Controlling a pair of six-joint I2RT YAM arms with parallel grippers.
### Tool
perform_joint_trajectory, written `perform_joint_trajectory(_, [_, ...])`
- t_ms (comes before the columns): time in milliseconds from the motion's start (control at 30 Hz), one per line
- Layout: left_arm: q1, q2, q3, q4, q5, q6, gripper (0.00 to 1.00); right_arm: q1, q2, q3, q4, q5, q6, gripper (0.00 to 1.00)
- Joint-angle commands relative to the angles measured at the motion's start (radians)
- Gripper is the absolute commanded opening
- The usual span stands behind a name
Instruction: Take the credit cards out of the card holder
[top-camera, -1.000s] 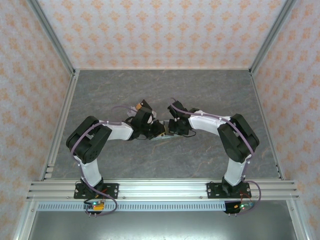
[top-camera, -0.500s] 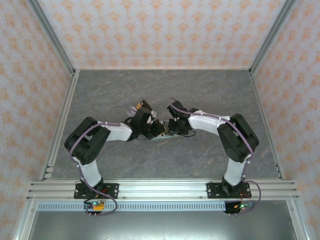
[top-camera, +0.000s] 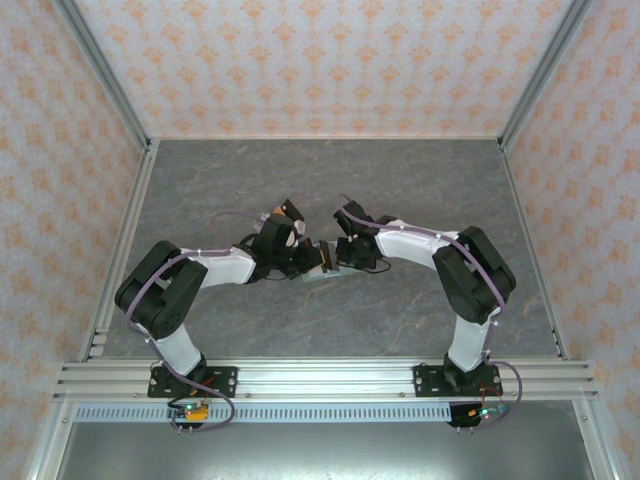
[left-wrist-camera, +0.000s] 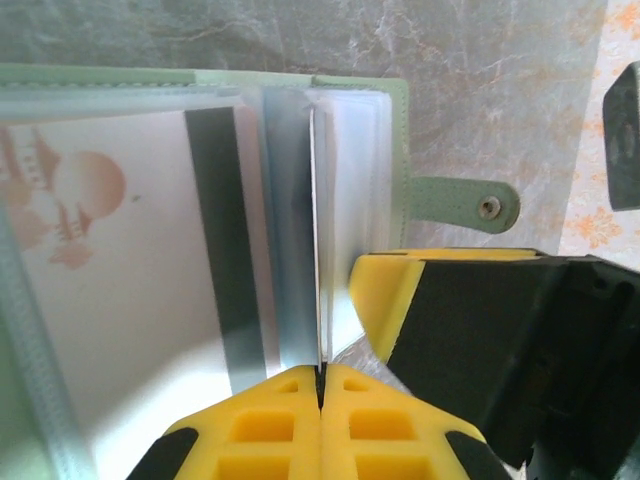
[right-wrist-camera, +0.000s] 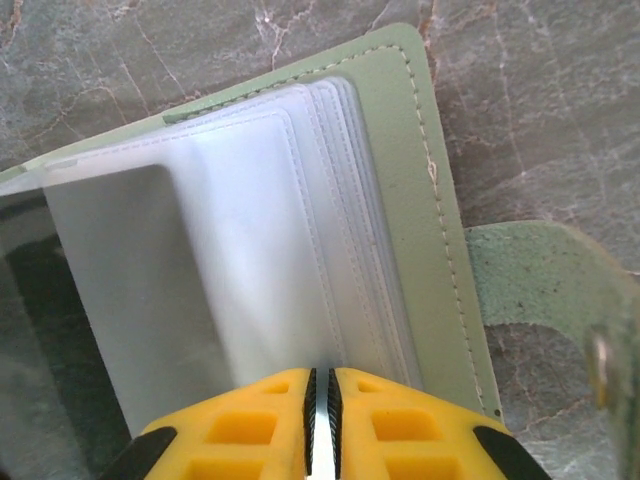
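Note:
The sage-green card holder (top-camera: 318, 277) lies open on the table between both grippers. In the left wrist view its green edge (left-wrist-camera: 398, 130) frames clear sleeves, and a whitish credit card (left-wrist-camera: 120, 260) with orange print and a dark stripe sits in the left sleeve. My left gripper (left-wrist-camera: 320, 372) is shut on a thin pale sheet seen edge-on; I cannot tell whether it is a card or a sleeve. My right gripper (right-wrist-camera: 322, 380) is shut on the near edge of a clear sleeve, beside the green panel (right-wrist-camera: 420, 200). In the top view the left gripper (top-camera: 306, 262) and right gripper (top-camera: 332, 264) almost touch.
The holder's snap tab (left-wrist-camera: 465, 200) sticks out to the right on the grey marbled table (top-camera: 420, 180). One yellow finger of the right gripper (left-wrist-camera: 385, 295) crowds close beside my left jaws. Patterned walls and metal rails (top-camera: 125, 250) border the table.
The left arm's elbow has swung out to the left and its jaws have closed the last small bit. The right arm has stayed put.

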Motion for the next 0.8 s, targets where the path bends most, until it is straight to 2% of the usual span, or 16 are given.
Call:
perform_joint_trajectory(0, [0.012, -0.068, 0.031, -0.183, -0.058, 0.093, 0.0, -0.001, -0.001, -0.008, -0.008, 0.011, -0.008, 0.16])
perform_joint_trajectory(167, [0.039, -0.159, 0.054, -0.333, -0.106, 0.168, 0.0, -0.001, -0.144, -0.02, 0.086, -0.044, -0.048, 0.22])
perform_joint_trajectory(300, [0.077, -0.24, 0.096, -0.416, -0.099, 0.204, 0.0, -0.002, -0.213, -0.007, 0.158, -0.157, -0.063, 0.36])
perform_joint_trajectory(400, [0.108, -0.297, 0.156, -0.492, -0.097, 0.229, 0.0, -0.007, -0.234, -0.013, 0.222, -0.215, -0.027, 0.51])
perform_joint_trajectory(467, [0.129, -0.327, 0.196, -0.53, -0.098, 0.235, 0.0, -0.021, -0.237, -0.021, 0.272, -0.264, 0.015, 0.57])
perform_joint_trajectory(600, [0.175, -0.368, 0.256, -0.546, -0.071, 0.187, 0.0, -0.068, -0.244, -0.054, 0.433, -0.393, 0.138, 0.67])
perform_joint_trajectory(767, [0.221, -0.388, 0.268, -0.436, 0.033, 0.04, 0.0, -0.123, -0.224, -0.08, 0.674, -0.553, 0.326, 0.7])
